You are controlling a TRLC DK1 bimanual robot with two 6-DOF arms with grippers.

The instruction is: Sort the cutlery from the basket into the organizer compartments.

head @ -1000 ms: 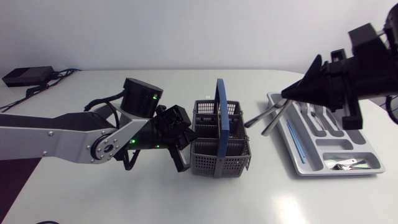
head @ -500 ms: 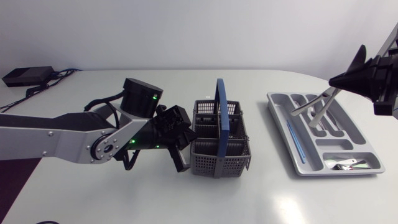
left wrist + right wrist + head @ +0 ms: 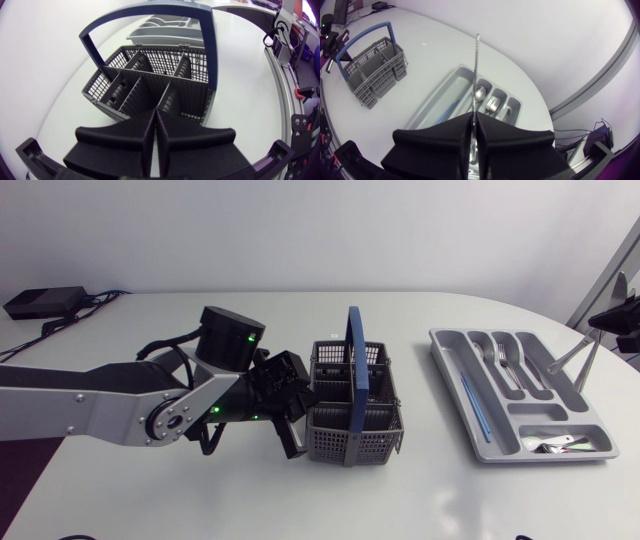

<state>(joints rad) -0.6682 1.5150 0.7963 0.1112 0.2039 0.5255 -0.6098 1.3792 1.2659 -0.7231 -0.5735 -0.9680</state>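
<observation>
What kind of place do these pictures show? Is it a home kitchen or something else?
Probably a robotics lab or test bench, not a kitchen: the left arm and the right arm stand at a plain white table, with a cutlery basket and an organizer set out for sorting.

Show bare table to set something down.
Free: the strip between basket and organizer, and the near table in front of both. Crowded: left of the basket, where the left arm lies; cutlery in right jaws overhangs organizer.
</observation>
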